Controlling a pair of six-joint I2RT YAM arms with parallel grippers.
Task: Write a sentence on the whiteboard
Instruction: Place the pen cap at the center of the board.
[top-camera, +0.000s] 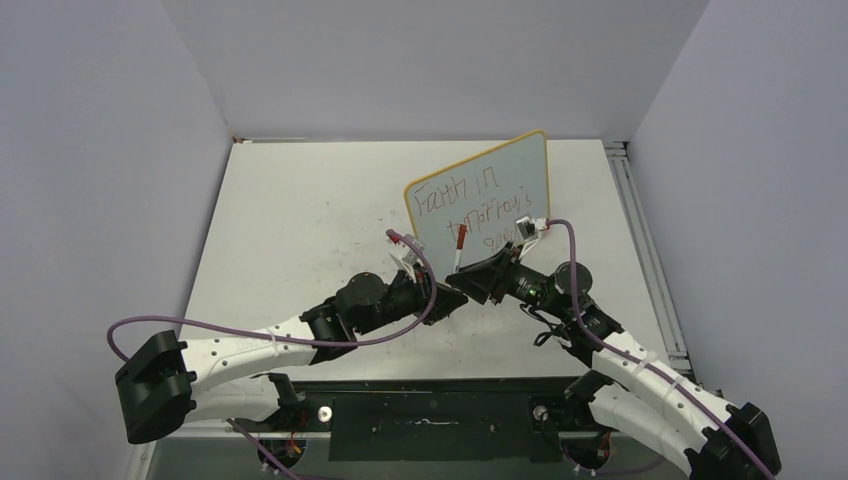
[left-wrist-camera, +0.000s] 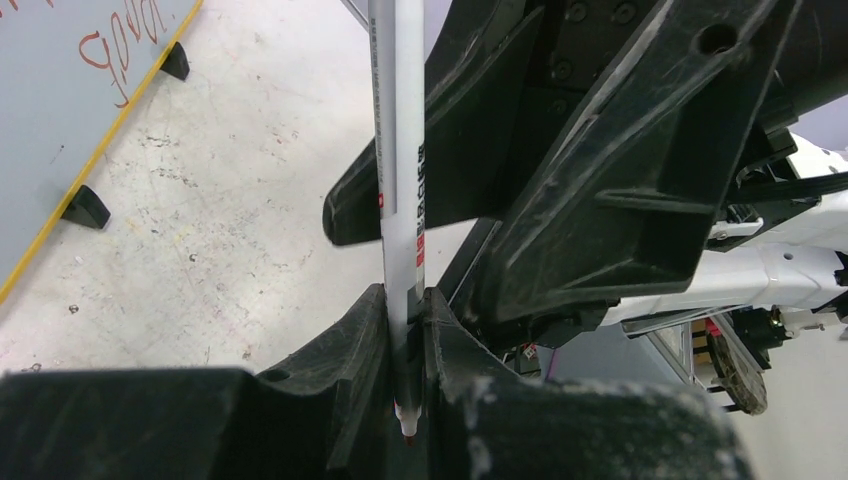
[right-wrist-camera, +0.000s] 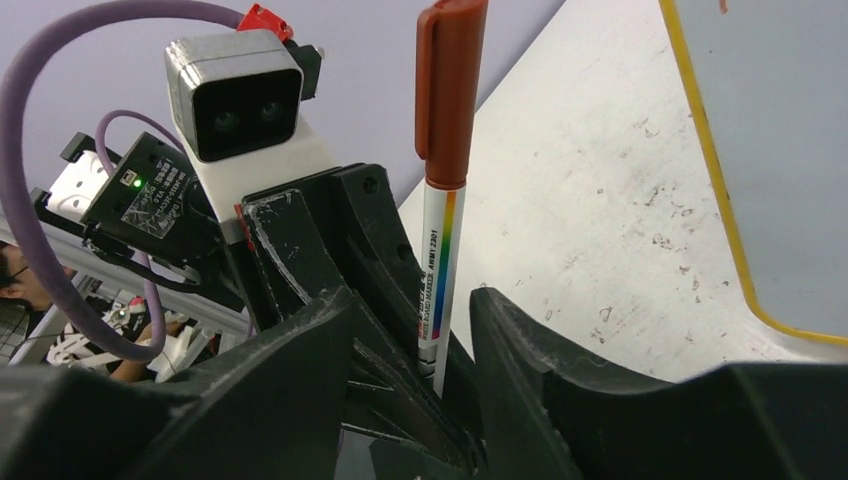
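The whiteboard (top-camera: 480, 195) stands tilted at the back middle of the table, and its yellow-framed edge also shows in the wrist views (left-wrist-camera: 50, 110) (right-wrist-camera: 780, 150). The sentence (top-camera: 478, 210) runs in three reddish lines, "Faith in tomorrow's" and a third word. In front of the board a white marker (top-camera: 460, 245) stands upright, its red-brown cap (right-wrist-camera: 450, 80) on the top end. My left gripper (left-wrist-camera: 405, 292) is shut on the marker's lower end, with the bare tip (left-wrist-camera: 407, 432) pointing down. My right gripper (right-wrist-camera: 412, 297) straddles the barrel, open, with a gap at the right finger.
Both arms meet just in front of the board over the scuffed white table (top-camera: 300, 220). The board's black feet (left-wrist-camera: 85, 207) rest on the table. A metal rail (top-camera: 640, 230) runs along the table's right edge. Grey walls enclose three sides. Purple cables (top-camera: 200, 325) loop from both wrists.
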